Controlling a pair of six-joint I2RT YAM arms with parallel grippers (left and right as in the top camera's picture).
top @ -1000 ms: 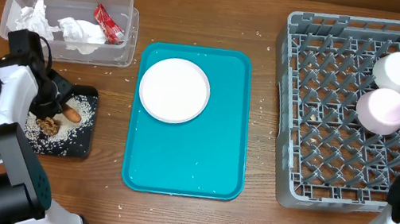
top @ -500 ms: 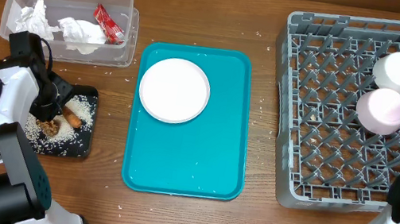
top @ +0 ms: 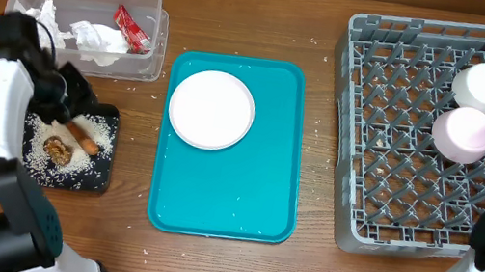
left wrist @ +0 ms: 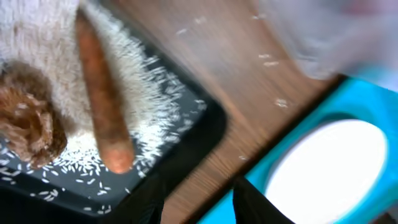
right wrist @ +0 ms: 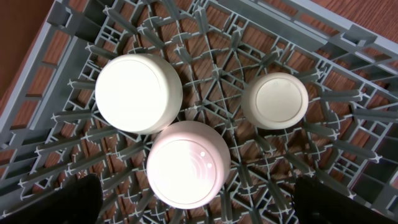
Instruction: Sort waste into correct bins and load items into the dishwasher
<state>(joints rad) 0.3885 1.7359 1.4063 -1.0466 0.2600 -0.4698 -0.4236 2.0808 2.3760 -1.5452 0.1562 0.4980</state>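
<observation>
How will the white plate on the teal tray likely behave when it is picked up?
The white plate lies flat on the teal tray, so its low rim probably offers little to grip. It looks smooth and glossy, perhaps slippery, and likely rigid and breakable.

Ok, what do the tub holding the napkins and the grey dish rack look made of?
Tub: likely clear plastic; the napkins show through its walls. Dish rack: likely moulded plastic, matte grey, one uniform lattice of pegs.
</observation>
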